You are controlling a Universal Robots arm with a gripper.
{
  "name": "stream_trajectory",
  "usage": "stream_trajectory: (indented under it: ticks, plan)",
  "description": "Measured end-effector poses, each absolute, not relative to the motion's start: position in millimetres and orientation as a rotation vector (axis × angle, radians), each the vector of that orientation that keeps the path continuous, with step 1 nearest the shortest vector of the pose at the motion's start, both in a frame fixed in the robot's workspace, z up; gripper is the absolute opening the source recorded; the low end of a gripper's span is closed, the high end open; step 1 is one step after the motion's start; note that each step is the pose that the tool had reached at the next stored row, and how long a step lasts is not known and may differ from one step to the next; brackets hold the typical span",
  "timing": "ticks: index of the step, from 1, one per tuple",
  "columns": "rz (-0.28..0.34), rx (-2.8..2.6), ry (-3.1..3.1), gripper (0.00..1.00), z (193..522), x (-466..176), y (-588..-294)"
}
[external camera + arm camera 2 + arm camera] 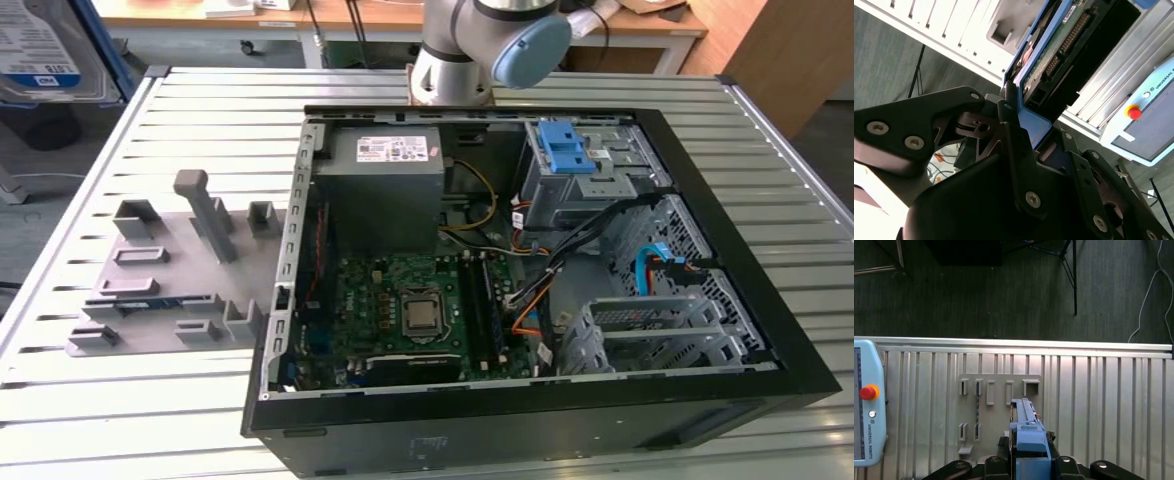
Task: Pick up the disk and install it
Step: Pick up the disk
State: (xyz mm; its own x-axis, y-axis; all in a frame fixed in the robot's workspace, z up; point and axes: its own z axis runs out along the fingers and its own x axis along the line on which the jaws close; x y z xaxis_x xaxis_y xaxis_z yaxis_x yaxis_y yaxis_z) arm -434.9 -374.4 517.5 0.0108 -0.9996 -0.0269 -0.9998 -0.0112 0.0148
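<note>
— Where's the disk (1054, 55)?

— Held in the air by the gripper (1029, 120); in the second wrist view the black fingers (1006, 107) press on its blue carrier bracket from either side, clamped tight; nothing else touches it.

— How does it look from there?

— You see the underside; a green circuit board with a row of connector pins at one end; the blue plastic frame runs along its edge.

— And the other wrist camera?

— In the first wrist view the disk (1026, 415) is edge-on; a thin slab, the blue bracket thickest at the gripped end. Behind it lies a grey fixture plate (999, 410) with slots, on the slatted table (1104, 405); the disk is held clear above that plate. A teach pendant (866, 405) with a red button shows to one side, well apart from the plate.

— From outside?

— In the exterior view the disk (47, 45) is at the upper corner on the exterior view's left; silver face, white-and-blue label, a blue strip down one side; well apart from the open computer case (534, 425).

— What's in the case?

— It lies on its side on the table, to the exterior view's right of the plate; inside are a grey power-supply box (387, 180), a motherboard (400, 310), and a metal drive cage (614, 185) with a blue latch (567, 150) on it; the arm (461, 50) rises just behind.
</note>
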Motion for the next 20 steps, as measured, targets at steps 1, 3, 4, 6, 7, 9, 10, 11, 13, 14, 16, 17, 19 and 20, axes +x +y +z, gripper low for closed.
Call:
stream_trajectory:
  ticks: [1, 3, 4, 6, 7, 9, 10, 11, 13, 14, 16, 17, 19, 20]
  plan:
    - [0.046, -2.227, 2.203, 0.36, 517.5, -434.2, -374.4]
    - [0.046, -2.227, 2.203, 0.36, 517.5, -433.7, -374.9]
    - [0.046, -2.227, 2.203, 0.36, 517.4, -433.5, -375.8]
    - [0.046, -2.227, 2.203, 0.36, 517.5, -433.4, -378.7]
    - [0.046, -2.227, 2.203, 0.36, 517.6, -433.4, -381.1]
    - [0.046, -2.227, 2.203, 0.36, 517.5, -433.1, -384.4]
    - [0.046, -2.227, 2.203, 0.36, 517.5, -432.6, -384.9]
    - [0.046, -2.227, 2.203, 0.36, 517.5, -431.9, -385.2]
    - [0.046, -2.227, 2.203, 0.36, 517.5, -430.2, -385.7]
    - [0.046, -2.227, 2.203, 0.36, 517.5, -429.2, -385.9]
    - [0.046, -2.227, 2.203, 0.36, 517.5, -427.0, -386.2]
    - [0.046, -2.227, 2.203, 0.36, 517.5, -426.1, -386.4]
    - [0.046, -2.227, 2.203, 0.36, 517.4, -424.3, -386.6]
    - [0.046, -2.227, 2.203, 0.36, 517.5, -423.2, -386.7]
